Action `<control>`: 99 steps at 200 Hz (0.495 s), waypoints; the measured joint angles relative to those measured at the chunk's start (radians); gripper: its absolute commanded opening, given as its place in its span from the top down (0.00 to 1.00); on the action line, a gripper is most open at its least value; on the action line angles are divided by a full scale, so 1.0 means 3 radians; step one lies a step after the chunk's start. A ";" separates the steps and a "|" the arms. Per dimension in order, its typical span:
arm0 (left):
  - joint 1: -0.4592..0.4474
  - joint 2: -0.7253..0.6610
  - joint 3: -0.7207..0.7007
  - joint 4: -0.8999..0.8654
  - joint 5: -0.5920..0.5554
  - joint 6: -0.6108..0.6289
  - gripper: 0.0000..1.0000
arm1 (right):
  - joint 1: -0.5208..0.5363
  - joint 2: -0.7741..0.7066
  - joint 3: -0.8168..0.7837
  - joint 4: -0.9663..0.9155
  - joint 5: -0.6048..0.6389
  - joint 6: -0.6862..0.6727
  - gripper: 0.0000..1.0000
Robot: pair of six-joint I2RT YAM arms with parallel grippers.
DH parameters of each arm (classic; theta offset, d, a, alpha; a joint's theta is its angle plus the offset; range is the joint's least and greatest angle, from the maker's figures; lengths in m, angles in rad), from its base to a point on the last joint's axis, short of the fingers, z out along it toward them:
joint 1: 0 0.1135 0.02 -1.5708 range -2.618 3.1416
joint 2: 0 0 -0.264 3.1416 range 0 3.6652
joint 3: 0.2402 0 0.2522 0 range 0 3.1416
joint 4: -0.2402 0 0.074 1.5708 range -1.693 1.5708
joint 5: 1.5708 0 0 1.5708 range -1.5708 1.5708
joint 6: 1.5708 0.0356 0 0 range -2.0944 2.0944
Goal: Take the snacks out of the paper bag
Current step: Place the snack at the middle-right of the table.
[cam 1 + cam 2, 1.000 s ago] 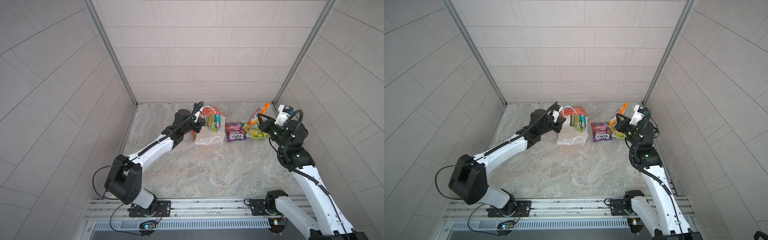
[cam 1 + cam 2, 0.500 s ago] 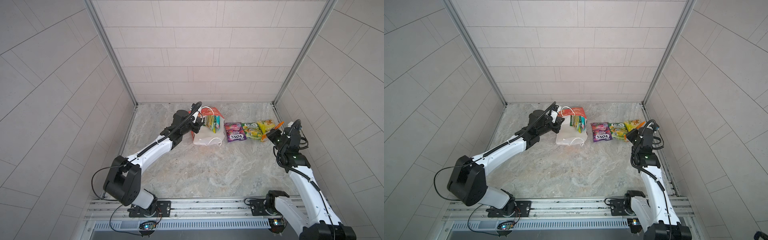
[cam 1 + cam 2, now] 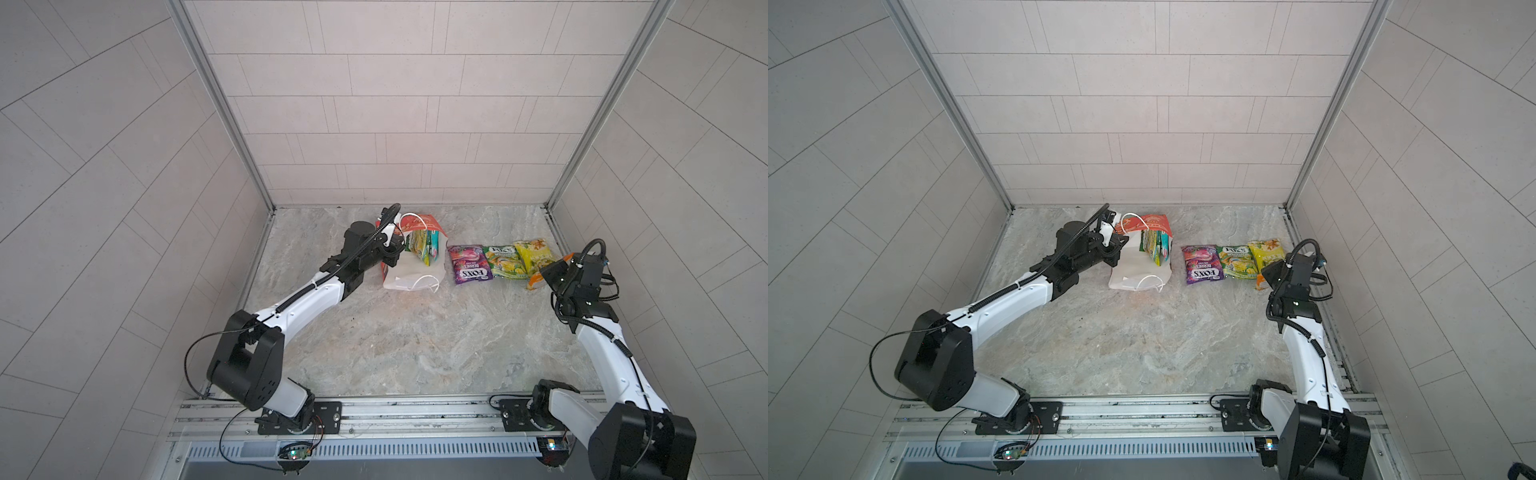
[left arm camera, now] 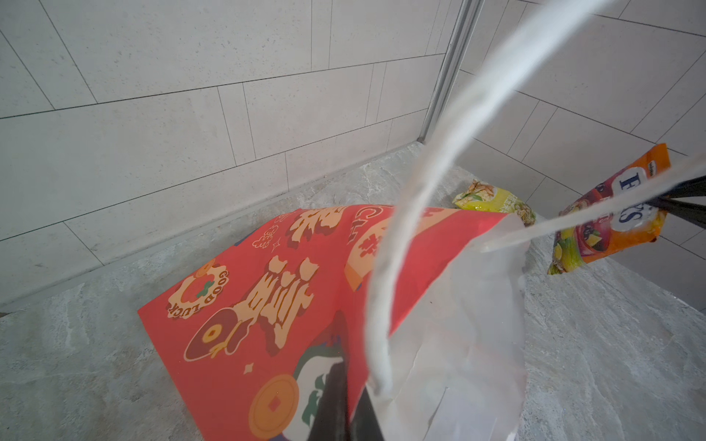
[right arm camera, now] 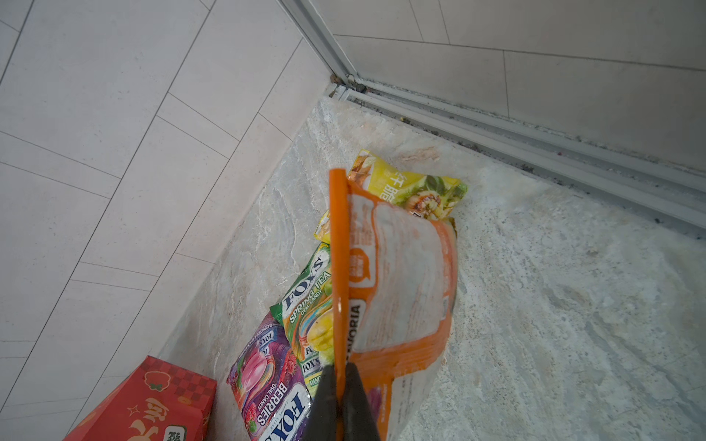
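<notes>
Floor [image 3: 415,340]: bare stone in front of both arms. Only the strip by the right-hand wall rail [image 3: 555,232] is tight.
Paper bag [image 3: 409,270]: tipped at the far side, unmoved. The left gripper [image 4: 349,412] is clamped on its rim, and snacks [image 3: 424,247] remain inside.
Row: purple packet [image 3: 469,264], green packet [image 3: 503,261] and yellow packet [image 3: 532,253] lie flat beside the bag.
Orange packet [image 5: 401,290]: brought down from above the row within the last second. The right gripper [image 5: 338,385] pinches its edge near the yellow one; likely fourth out, not yet released.

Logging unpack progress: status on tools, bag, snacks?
Left tool shut on paper bag rim. Right tool shut on orange packet. Purple packet, green packet, yellow packet out on table; more packets inside bag. Nothing seen blocking bag mouth.
</notes>
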 measured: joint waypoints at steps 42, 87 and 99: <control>0.0006 0.0003 -0.0015 0.0024 0.0031 -0.0013 1.00 | -0.0223 0.0004 -0.0341 0.0018 -0.0182 -0.0006 1.00; 0.0006 0.0028 -0.0015 0.0062 0.0042 -0.0017 1.00 | -0.0242 0.0084 -0.0346 0.0193 -0.0329 -0.0028 1.00; 0.0006 0.0029 -0.0015 0.0069 0.0042 -0.0018 1.00 | -0.0248 0.0071 -0.0348 0.0196 -0.0312 -0.0022 1.00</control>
